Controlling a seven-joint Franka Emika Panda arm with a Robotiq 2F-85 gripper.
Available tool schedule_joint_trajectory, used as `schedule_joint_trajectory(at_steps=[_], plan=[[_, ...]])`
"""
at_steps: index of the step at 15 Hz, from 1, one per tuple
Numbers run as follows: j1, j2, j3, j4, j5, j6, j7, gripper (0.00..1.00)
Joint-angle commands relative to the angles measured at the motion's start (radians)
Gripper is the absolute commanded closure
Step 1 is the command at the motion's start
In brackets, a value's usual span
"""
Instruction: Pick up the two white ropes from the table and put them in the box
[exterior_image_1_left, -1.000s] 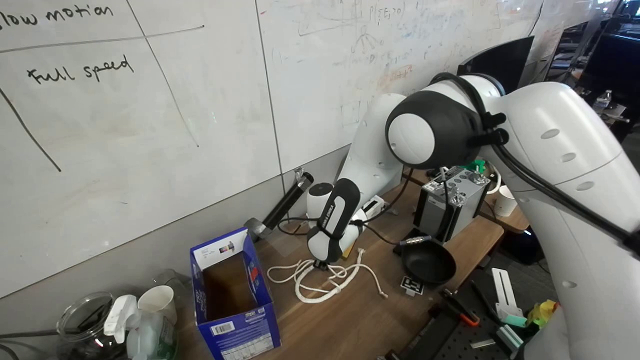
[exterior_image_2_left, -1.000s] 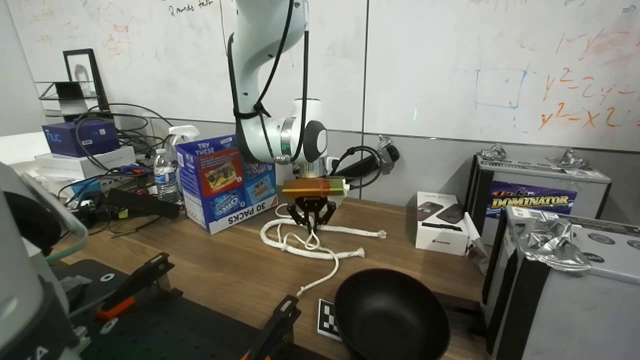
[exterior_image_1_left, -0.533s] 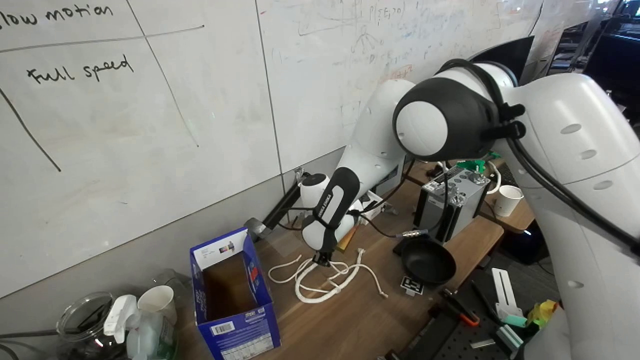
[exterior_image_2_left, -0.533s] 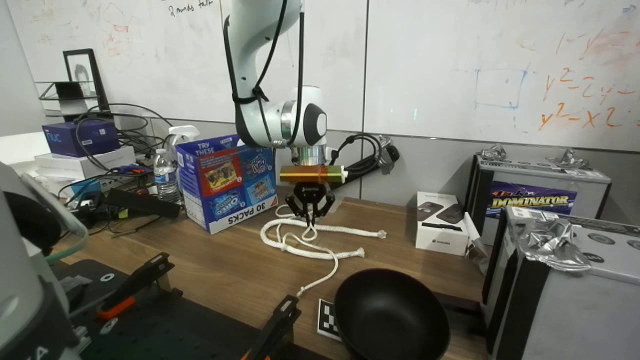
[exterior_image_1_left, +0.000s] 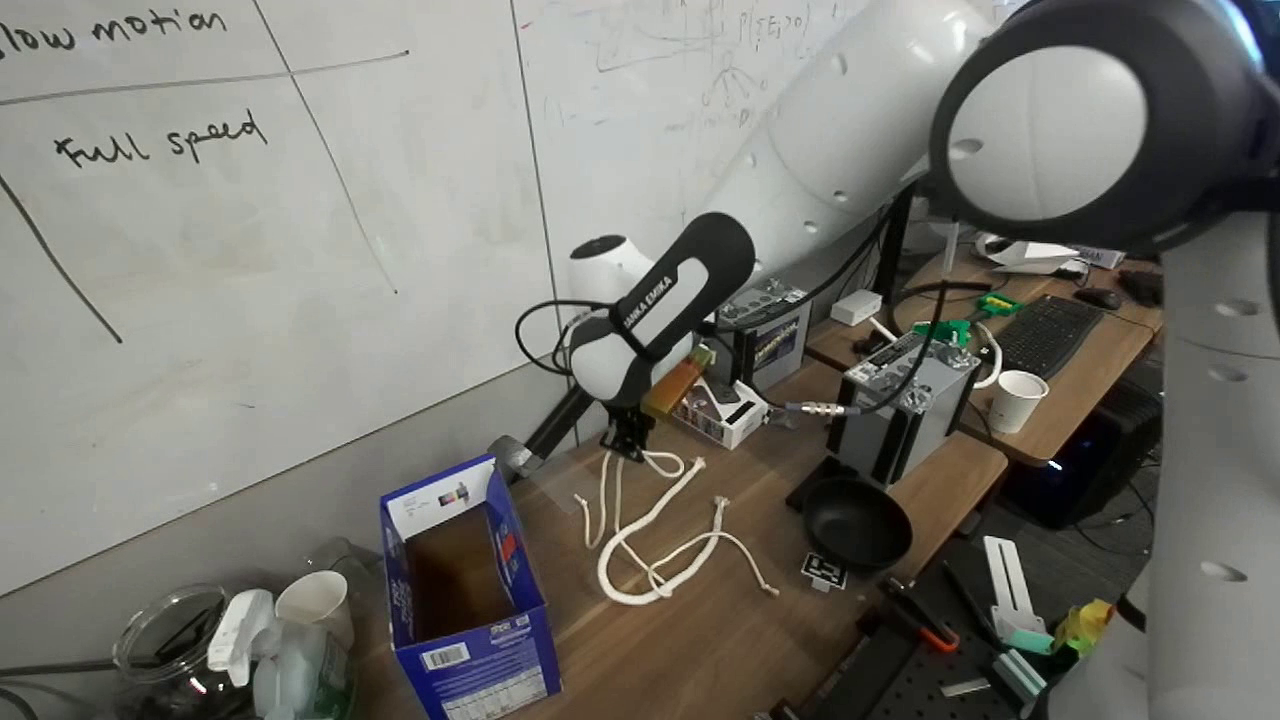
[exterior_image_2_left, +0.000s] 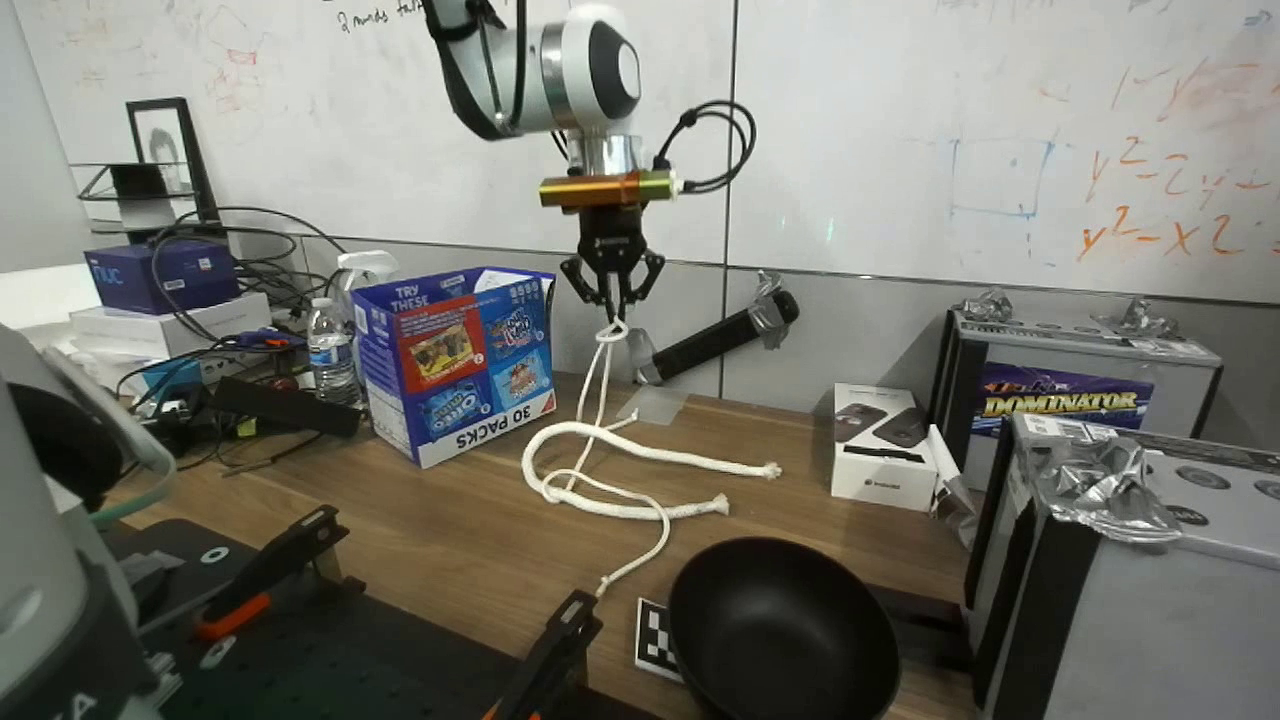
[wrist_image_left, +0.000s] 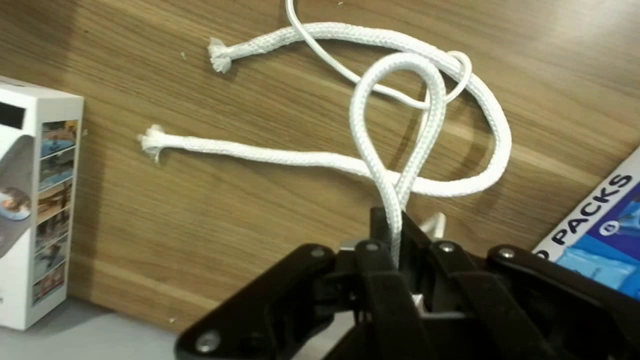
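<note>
My gripper is shut on the thinner white rope and holds it up above the table. The held rope forms a small loop at the fingertips in the wrist view; its lower parts hang down and its tail lies on the table. The thicker white rope lies in a U on the table, with the thin rope crossing it. The blue open-top box stands beside the ropes and looks empty inside. In an exterior view the gripper is beyond the box's far end.
A black pan and a marker card are at the table's front. A white product box and grey electronic boxes stand at the side. A black bar is by the wall. A spray bottle and cup stand on one side of the box.
My gripper has closed on the thin rope and risen well above the table. The rope's loops have been lifted and now hang; the thick rope has barely shifted.
</note>
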Motion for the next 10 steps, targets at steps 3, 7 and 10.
schedule_joint_trajectory(at_steps=[3,7,10], plan=[[-0.007,-0.236,0.024,0.032,0.033,-0.225,0.017,0.96],[-0.001,-0.327,0.034,0.136,0.075,-0.37,0.046,0.96],[0.014,-0.346,0.054,0.245,0.075,-0.453,0.095,0.96]])
